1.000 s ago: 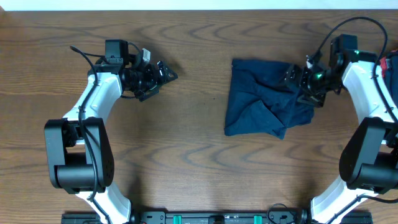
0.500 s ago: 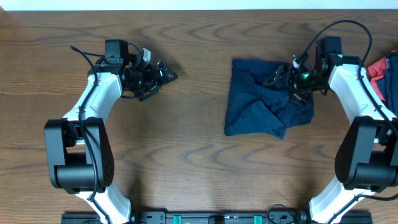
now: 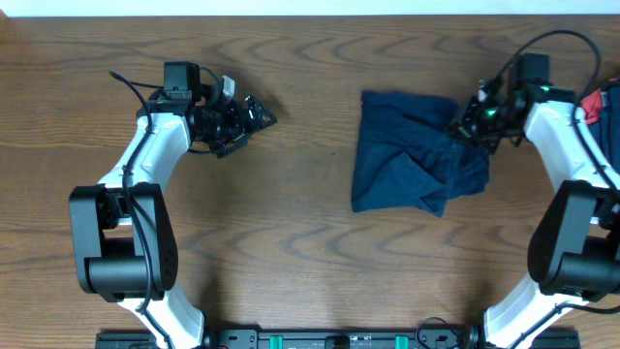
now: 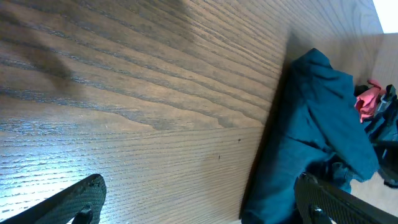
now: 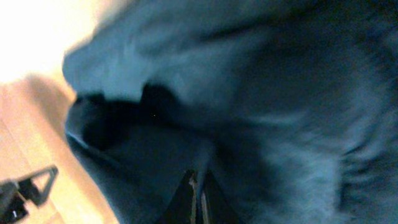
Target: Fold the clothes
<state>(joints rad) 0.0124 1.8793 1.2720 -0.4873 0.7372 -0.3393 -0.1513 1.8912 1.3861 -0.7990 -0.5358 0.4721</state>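
From overhead, the clothes (image 3: pixel 412 165), a dark navy garment in a rumpled, partly folded heap, are lying on the wooden counter (image 3: pixel 310 242) right of centre. The right gripper (image 3: pixel 465 118) is sitting at the heap's upper right corner, touching the fabric, and its jaws are pinching together on a bunched ridge of cloth there. The left gripper (image 3: pixel 260 114) is hanging over bare wood on the left half of the counter, well apart from the clothes, pointing toward them with its jaws spread wide and nothing between them. A red item (image 3: pixel 607 100) is showing at the right edge, beyond the right arm. In the left wrist view, the two dark fingers (image 4: pixel 68 202) are standing far apart at the bottom corners, framing bare wood grain, with the navy heap lying ahead at the right and the red item peeking out behind it. In the right wrist view, blurred navy cloth is filling nearly the whole picture. The gripper's fingers (image 5: pixel 186 208) are pressing closed against each other at bottom centre with folds of fabric gathering right at their tips, and a strip of pale counter is showing at the left.
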